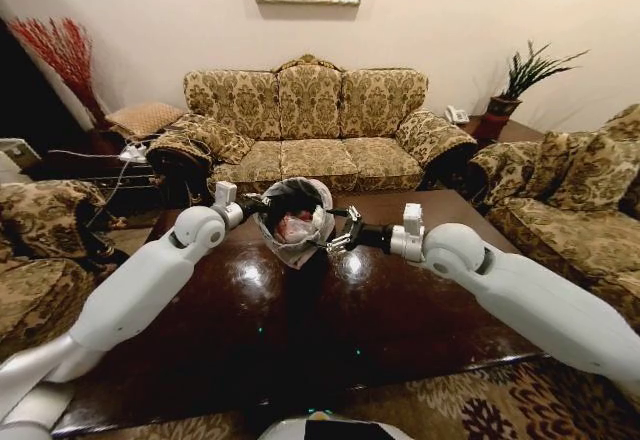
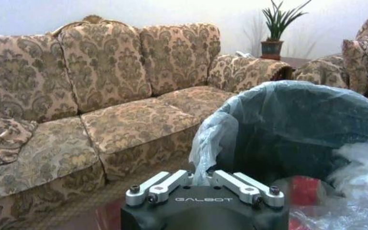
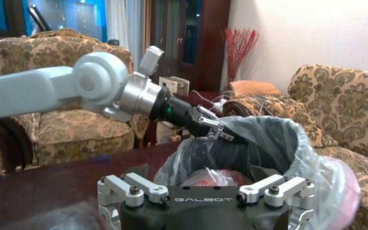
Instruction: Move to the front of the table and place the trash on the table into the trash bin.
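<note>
Head view looks down on the tabletop (image 1: 300, 330), a wide sheet of glossy dark brown wood that reaches from the robot to the patterned sofa (image 1: 310, 120) at the far wall. Both white arms stretch over it and meet at the trash bin (image 1: 295, 222), which stands on the wood between the two sets of jaws.

Next in size is that bin: a small dark tub lined with a thin grey-white plastic bag whose loose rim billows wider than the tub. The left gripper (image 1: 256, 204) touches the liner's rim on the robot's left; in the right wrist view its dark fingers (image 3: 217, 130) are pressed together on the bin's rim (a pinch on the bag and the tub wall together). The left wrist view shows the liner rising just beyond those jaws, with the hollow of the bin past it.

The right gripper (image 1: 338, 237) sits at the opposite side of the bin, its jaws spread apart, touching or nearly touching the liner. From the right wrist view the bin stands directly ahead of them, between their open tips.

Smallest is the trash (image 1: 293, 226), a white-and-red plastic bundle lying inside the bin, between the two grippers. The left wrist view shows crumpled white plastic and a patch of red low in the liner.
</note>
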Controlling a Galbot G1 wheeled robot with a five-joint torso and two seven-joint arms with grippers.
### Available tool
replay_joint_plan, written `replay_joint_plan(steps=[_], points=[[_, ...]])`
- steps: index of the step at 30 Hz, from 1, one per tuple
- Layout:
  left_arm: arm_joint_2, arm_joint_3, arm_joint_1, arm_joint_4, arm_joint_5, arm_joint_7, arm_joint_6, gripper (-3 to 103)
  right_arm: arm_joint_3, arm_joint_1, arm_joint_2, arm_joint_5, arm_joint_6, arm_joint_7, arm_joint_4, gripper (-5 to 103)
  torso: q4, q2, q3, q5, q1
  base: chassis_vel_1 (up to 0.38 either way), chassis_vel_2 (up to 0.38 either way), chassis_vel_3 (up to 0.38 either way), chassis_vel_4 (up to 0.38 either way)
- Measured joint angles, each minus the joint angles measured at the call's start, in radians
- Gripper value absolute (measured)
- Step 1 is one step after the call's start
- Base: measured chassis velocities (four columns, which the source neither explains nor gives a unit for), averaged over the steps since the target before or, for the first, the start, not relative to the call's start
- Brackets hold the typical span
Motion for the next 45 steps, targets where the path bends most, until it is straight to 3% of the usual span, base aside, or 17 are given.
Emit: replay_joint_plan(steps=[6, 8, 12, 14, 20, 26, 30, 36, 45], points=[[0.011, -0.005, 0.01, -0.03, -0.006, -0.006, 0.007, 3, -0.064, 0.064, 0.06, 0.003, 0.026, 0.065, -0.048, 100, 0.0003, 0.0, 0.0, -0.0003, 0.0, 0.0, 0.0, 0.0, 0.0], [0.017, -0.015, 0.019, -0.037, -0.007, -0.006, 0.01, 3, -0.083, 0.094, 0.079, 0.02, 0.049, 0.132, -0.068, 100, 0.0004, 0.0, 0.0, -0.0004, 0.0, 0.0, 0.0, 0.0, 0.0], [0.023, -0.027, 0.031, -0.044, -0.008, -0.007, 0.01, 3, -0.056, 0.105, 0.079, 0.065, 0.071, 0.226, -0.073, 100, 0.0004, 0.0, 0.0, -0.0004, 0.0, 0.0, 0.0, 0.0, 0.0], [0.024, -0.027, 0.033, -0.044, -0.008, -0.008, 0.01, 3, -0.046, 0.105, 0.074, 0.073, 0.072, 0.236, -0.072, 100, 0.0004, 0.0, 0.0, -0.0004, 0.0, 0.0, 0.0, 0.0, 0.0], [0.023, -0.037, 0.043, -0.027, 0.0, -0.009, 0.01, 3, 0.074, 0.057, 0.024, 0.106, 0.082, 0.348, -0.065, 100, 0.0002, 0.0, 0.0, -0.0001, 0.0, 0.0, 0.0, 0.0, 0.0], [0.06, -0.069, 0.068, -0.039, 0.001, -0.009, 0.016, 3, 0.2, -0.09, -0.063, 0.035, 0.09, 0.464, -0.049, 100, -0.0006, 0.0, 0.0, -0.0003, 0.0, 0.0, 0.0, 0.0, 0.0], [0.094, -0.096, 0.104, -0.073, -0.006, -0.031, 0.019, 3, 0.256, -0.144, -0.053, 0.017, 0.081, 0.531, -0.025, 100, 0.0001, 0.0, 0.0, 0.0002, 0.0, 0.0, 0.0, 0.0, 0.0], [0.11, -0.108, 0.115, -0.097, -0.029, -0.084, 0.023, 3, 0.491, -0.333, -0.041, 0.014, -0.014, 0.678, 0.048, 100, 0.0004, 0.0, 0.0, -0.0006, 0.0, 0.0, 0.0, 0.0, 0.0], [0.126, -0.127, 0.119, -0.095, -0.014, -0.077, 0.023, 3, 0.738, -0.603, -0.02, 0.014, -0.077, 0.71, 0.146, 100, 0.0, 0.0, 0.0, 0.0, 0.0, 0.0, 0.0, 0.0, 0.0]])
